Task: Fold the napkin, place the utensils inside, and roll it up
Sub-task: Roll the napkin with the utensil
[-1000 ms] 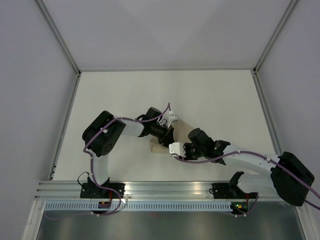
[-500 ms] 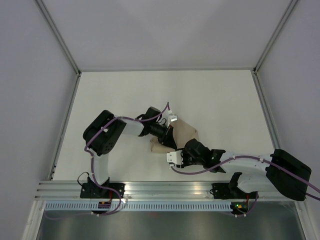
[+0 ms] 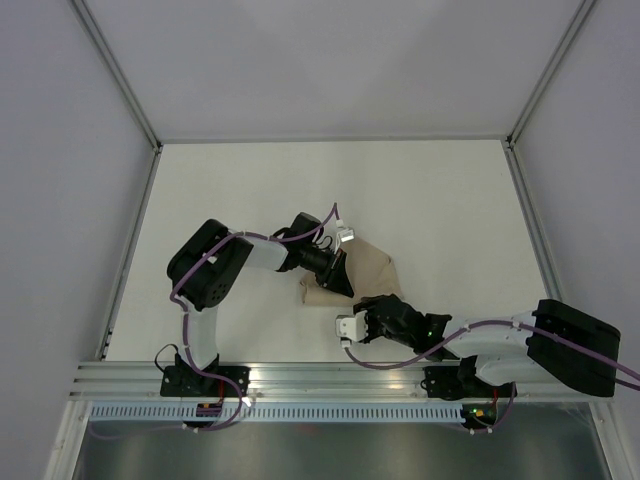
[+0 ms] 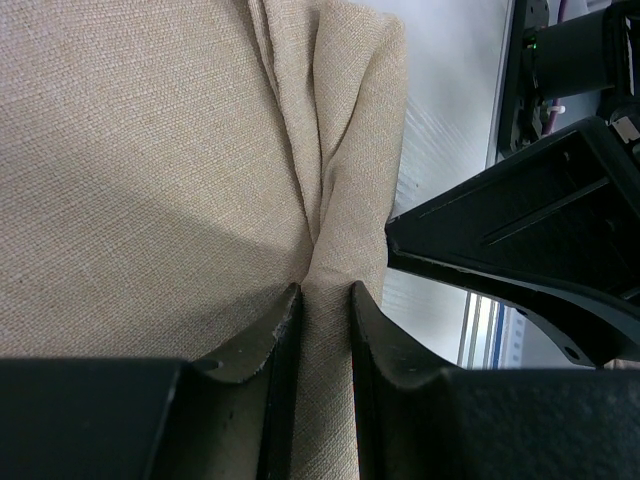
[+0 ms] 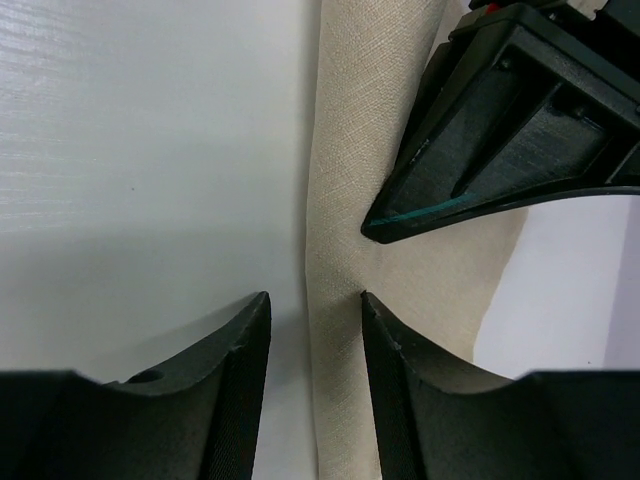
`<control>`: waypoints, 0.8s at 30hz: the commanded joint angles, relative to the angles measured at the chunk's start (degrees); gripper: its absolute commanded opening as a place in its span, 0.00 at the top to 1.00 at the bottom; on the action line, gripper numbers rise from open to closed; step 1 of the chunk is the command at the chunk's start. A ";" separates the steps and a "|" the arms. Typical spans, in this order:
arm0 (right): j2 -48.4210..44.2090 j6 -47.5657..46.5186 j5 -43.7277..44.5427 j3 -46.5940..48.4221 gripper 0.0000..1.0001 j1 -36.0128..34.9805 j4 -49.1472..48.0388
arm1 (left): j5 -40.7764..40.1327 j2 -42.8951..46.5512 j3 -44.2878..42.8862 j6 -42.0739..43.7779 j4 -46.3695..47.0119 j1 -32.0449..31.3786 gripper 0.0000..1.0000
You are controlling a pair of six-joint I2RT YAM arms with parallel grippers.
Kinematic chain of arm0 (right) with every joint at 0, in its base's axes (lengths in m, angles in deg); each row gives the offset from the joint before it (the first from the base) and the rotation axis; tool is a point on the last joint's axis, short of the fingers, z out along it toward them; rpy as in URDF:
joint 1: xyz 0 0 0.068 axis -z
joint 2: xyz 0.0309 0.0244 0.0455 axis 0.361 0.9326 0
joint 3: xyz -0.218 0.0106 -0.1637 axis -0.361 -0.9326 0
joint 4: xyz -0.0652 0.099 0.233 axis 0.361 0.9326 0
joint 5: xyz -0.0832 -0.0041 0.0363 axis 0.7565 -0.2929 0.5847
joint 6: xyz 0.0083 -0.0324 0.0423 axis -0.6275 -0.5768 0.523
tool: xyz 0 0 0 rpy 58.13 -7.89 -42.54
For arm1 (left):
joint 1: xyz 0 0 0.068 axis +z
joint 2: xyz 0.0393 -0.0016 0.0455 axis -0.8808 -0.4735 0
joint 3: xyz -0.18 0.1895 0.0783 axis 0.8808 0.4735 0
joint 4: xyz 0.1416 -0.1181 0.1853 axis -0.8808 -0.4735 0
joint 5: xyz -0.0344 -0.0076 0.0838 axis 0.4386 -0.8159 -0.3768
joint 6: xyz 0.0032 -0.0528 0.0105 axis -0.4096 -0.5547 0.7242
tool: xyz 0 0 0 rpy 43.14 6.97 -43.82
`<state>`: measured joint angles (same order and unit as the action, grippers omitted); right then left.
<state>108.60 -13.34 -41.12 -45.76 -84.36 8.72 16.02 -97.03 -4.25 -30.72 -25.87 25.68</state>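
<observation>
Napkin is lying bunched on the table, roughly mid-width and toward the near side, between the two wrists. From above it is showing as a tan patch, with a small lobe of cloth poking out at the lower left from under the left arm.

Left wrist view: the cloth is running in lengthwise creases that are converging toward the fingertips. One raised fold is passing straight between them.

Left gripper is clamping that fold; both fingers are pressing against fabric, with nothing but cloth filling the narrow gap.

Right wrist view: a rolled or folded edge of the napkin is running vertically down the frame, with bare white table to its left.

Right gripper is standing released, low over the table. Its jaws are parted, and table surface plus the cloth edge are showing in the gap. The edge is lying just beside the right-hand finger; I cannot tell whether the two are touching.

The two grippers are sitting close together, each one's black body filling a corner of the other's wrist view.
</observation>
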 commanded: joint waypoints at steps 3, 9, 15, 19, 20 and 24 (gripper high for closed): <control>1.26 -2.44 7.44 -2.61 0.51 -1.84 -6.37 | -16.71 -5.87 2.64 4.30 -6.80 0.72 0.98; 1.00 -3.40 8.75 -3.14 0.48 -2.63 -8.91 | -16.62 -6.13 2.38 4.30 -7.15 0.72 0.98; -5.40 -3.40 0.71 -0.43 0.40 -2.02 -0.59 | -16.88 -6.13 2.29 4.21 -7.50 0.81 0.98; -6.48 -3.84 -6.25 2.57 0.38 0.44 8.21 | -16.97 -5.96 2.38 4.12 -7.59 0.72 0.98; -6.39 -4.10 -6.97 2.57 0.38 0.88 8.31 | -16.97 -5.87 2.47 4.12 -7.59 0.72 0.98; -5.33 -4.72 -7.06 2.22 0.37 1.32 6.82 | -16.97 -5.87 2.47 4.12 -7.59 0.72 0.98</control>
<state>102.53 -16.82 -45.52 -44.69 -83.36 13.53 16.46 -97.47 -4.80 -30.76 -26.66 25.82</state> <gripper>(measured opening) 0.628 0.290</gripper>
